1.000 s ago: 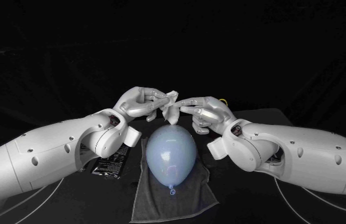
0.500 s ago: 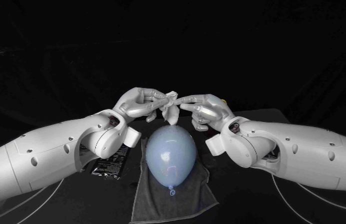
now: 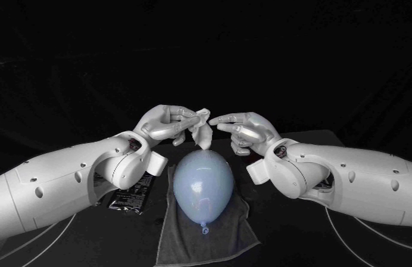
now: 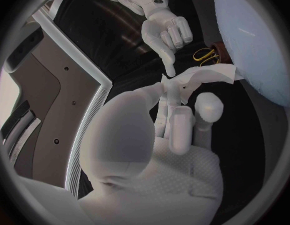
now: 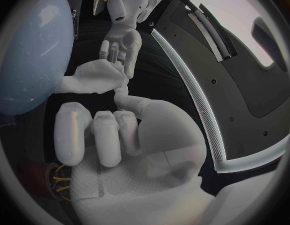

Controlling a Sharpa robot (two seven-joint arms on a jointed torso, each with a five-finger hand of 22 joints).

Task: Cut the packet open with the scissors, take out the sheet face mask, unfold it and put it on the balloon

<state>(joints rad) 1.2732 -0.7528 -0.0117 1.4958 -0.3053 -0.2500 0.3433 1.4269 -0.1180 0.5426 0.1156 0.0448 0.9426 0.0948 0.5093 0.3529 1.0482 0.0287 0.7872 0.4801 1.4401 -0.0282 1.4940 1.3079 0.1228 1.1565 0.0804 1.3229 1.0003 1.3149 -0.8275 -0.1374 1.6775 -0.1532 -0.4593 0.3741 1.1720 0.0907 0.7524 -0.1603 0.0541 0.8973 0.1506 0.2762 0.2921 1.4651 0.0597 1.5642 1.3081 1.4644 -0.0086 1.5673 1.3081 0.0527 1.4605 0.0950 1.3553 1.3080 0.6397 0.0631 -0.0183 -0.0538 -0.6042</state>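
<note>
Above the tip of the pale blue balloon [image 3: 203, 180], my left hand [image 3: 167, 122] pinches the folded white sheet mask [image 3: 202, 133], which hangs down from its fingers. My right hand [image 3: 247, 130] faces it from the other side. One finger is stretched out and the others are curled. That fingertip [image 4: 170, 71] stops just short of the mask's [image 4: 204, 77] upper corner, and the thumb [image 5: 124, 94] is a little off the mask's [image 5: 95, 77] edge. They do not grip it. The balloon lies on a grey towel [image 3: 206, 234]. The black packet [image 3: 128, 198] lies by my left arm.
The yellow-handled scissors [image 4: 204, 57] stand in a brown holder [image 5: 34, 177] behind my right hand. The towel reaches toward the table's near edge. Both forearms flank the balloon closely.
My right hand has drawn slightly away to the right, so its fingertips now sit just off the mask's edge. The left hand and the balloon have stayed put.
</note>
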